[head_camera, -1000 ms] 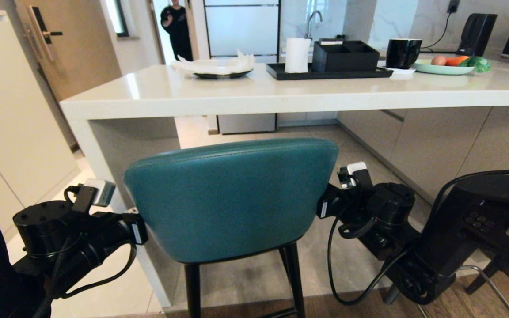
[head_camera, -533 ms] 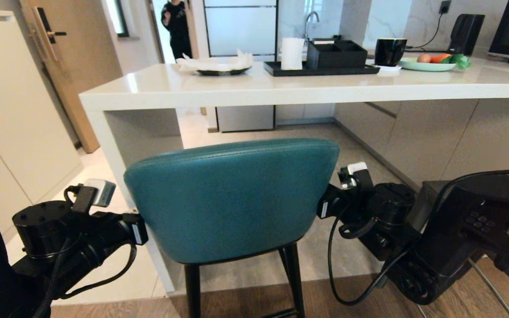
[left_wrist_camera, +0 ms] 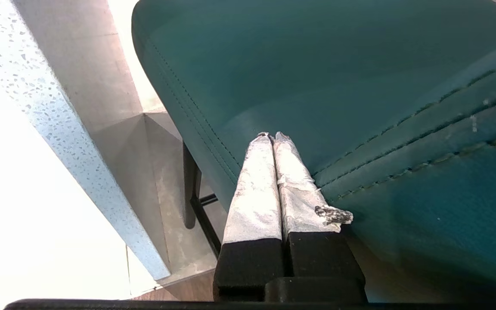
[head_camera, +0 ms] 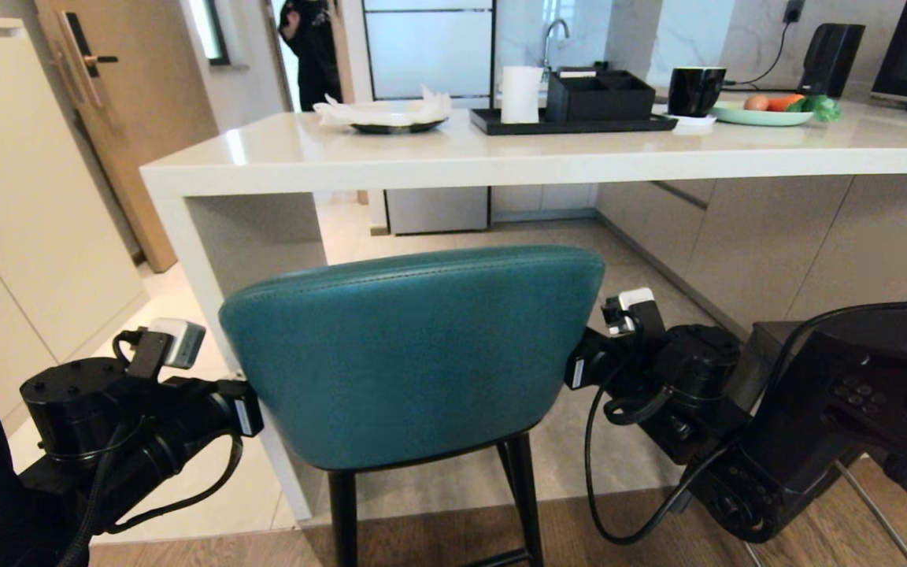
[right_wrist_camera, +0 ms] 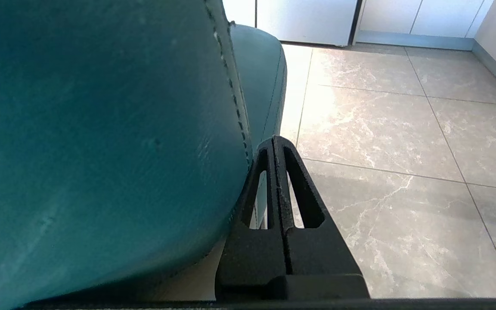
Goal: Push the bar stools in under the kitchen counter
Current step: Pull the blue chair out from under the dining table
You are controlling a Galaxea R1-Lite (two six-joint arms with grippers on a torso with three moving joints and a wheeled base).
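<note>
Teal stool (head_camera: 414, 354) is standing before the desk (head_camera: 453, 157), not yet under it. Left end effector (left_wrist_camera: 269, 142) and right end effector (right_wrist_camera: 276, 144), both fully narrowed, are pressing against its backrest sides.

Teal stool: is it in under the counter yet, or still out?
Still out. In the head view the teal stool's backrest stands on the robot's side of the counter's front edge, with tiled floor visible between them.

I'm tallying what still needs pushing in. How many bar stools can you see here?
1. The teal stool stands in front of the counter, between the left gripper and right gripper. Another may be hidden behind the right arm.
</note>
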